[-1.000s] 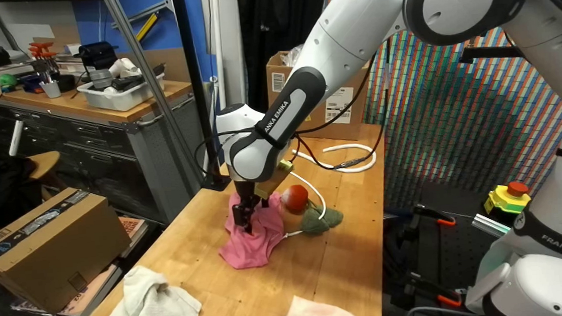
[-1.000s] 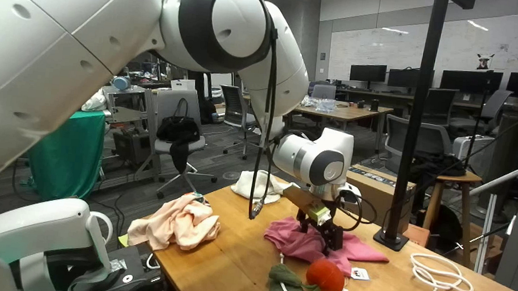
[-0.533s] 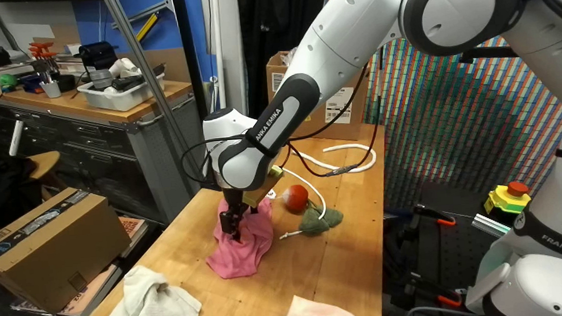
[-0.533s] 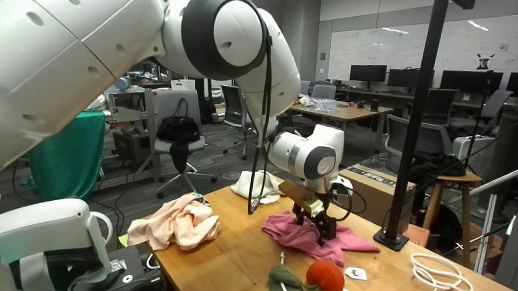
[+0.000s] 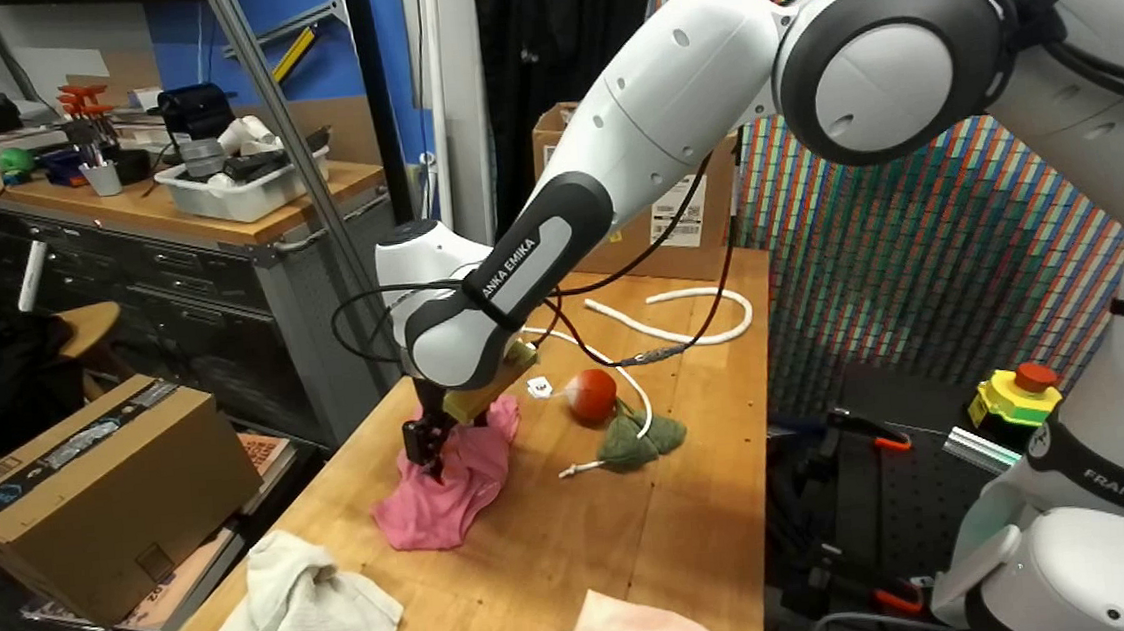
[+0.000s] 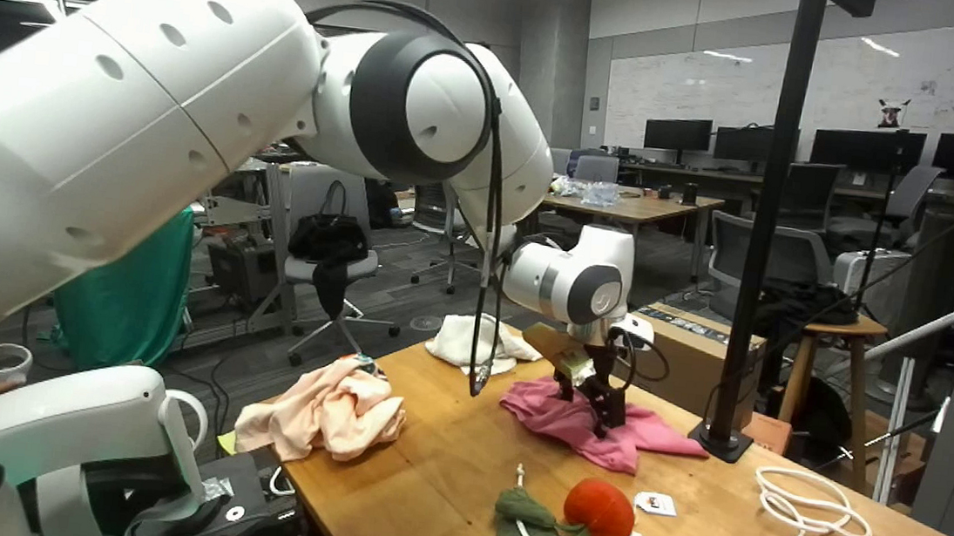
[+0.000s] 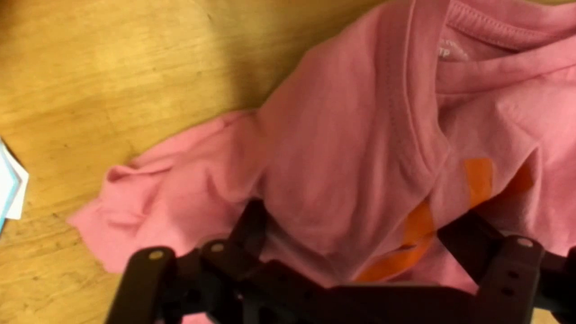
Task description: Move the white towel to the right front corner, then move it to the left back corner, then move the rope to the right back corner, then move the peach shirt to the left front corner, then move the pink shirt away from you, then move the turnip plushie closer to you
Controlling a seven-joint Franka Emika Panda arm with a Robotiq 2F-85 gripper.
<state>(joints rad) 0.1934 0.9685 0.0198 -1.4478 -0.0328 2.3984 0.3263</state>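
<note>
The pink shirt (image 5: 455,479) lies crumpled on the table. My gripper (image 6: 588,406) stands over it with fingers pointing down and tips against the cloth. In the wrist view the gripper (image 7: 355,220) has its jaws wide apart, and pink fabric with an orange print bulges between them without being pinched. The turnip plushie (image 6: 599,513), red with green leaves, rests nearer the robot base. Across its leaves runs the white rope (image 5: 702,339), loosely looped at one end. The white towel (image 5: 295,617) and the peach shirt (image 6: 332,412) lie bunched toward the opposite end of the table.
A small white printed card (image 6: 656,503) lies between the plushie and the pink shirt. A black post (image 6: 759,243) rises at the table edge close to the arm. Outside the table stands a cardboard box (image 5: 100,497). Black cables (image 6: 487,304) dangle from the arm.
The gripper and the pink shirt have slid together away from the robot base, toward the table's far edge. The printed card and rope end beside the plushie are now uncovered. Other items stay put.
</note>
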